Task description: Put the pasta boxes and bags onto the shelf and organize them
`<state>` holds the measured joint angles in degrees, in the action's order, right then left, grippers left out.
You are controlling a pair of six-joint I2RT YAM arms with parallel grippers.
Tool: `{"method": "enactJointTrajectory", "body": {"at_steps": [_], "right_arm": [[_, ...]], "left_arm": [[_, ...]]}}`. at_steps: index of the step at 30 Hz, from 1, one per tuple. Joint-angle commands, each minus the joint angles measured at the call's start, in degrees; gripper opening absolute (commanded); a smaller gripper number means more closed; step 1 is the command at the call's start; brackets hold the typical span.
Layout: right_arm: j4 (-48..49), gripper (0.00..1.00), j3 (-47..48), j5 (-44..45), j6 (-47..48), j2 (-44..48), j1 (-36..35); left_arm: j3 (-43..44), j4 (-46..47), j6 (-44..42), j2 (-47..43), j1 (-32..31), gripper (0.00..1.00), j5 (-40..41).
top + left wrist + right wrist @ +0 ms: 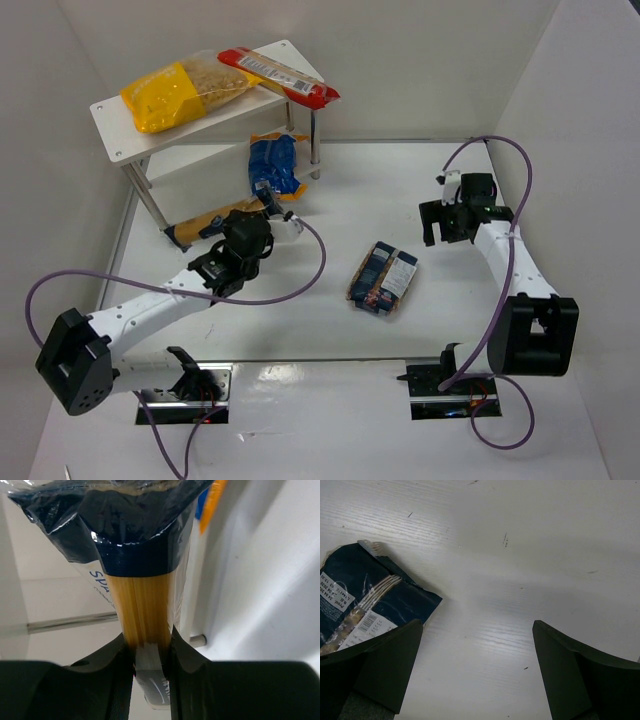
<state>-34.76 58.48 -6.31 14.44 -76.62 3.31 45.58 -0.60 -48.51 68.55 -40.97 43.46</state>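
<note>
Left claw (148, 647) pinches spaghetti packet (145, 602) around its middle; long, stiff, brittle, slick film; sticks out on both sides of claw, stays straight. Right claw (477, 667) spread, empty

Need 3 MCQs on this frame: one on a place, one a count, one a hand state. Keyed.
1. Where is the dark blue pack?
A) on the top board of the shelf
B) flat on the table
C) under the shelf

2. How many packs lie on the shelf's top board?
A) one
B) four
C) two

3. The left hand is:
A) shut on the spaghetti packet
B) open and empty
C) out of view

Key:
1 B, it lies on the tabletop between the arms.
2 C, only the yellow-and-clear bag and the red packet.
3 A, the wrist view shows both fingers clamping the packet.
</note>
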Motion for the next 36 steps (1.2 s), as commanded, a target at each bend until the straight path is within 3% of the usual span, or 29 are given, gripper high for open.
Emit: {"method": "enactJointTrajectory", "body": {"at_steps": [1,7,17,36], "right_arm": [[0.84,0.99,-0.29,-0.02,0.24,-0.81,-0.5],[0.84,0.99,-0.29,-0.02,0.24,-1.87,-0.5],[0.84,0.99,-0.29,0.5,0.76,-2.39,-0.5],[0.84,0.99,-0.29,0.5,0.77,-3.45,-0.5]], "left_arm": [[1.88,18.08,-9.31,-0.97,2.9,0.0,4.35],[-0.75,26.26,-13.71,0.35,7.04,0.0,0.66],[-0.23,31.89,-13.01,6.68,14.16,0.0,-5.58],[4.95,37.6,-15.91,14.59,15.91,0.0,-10.5]]}}
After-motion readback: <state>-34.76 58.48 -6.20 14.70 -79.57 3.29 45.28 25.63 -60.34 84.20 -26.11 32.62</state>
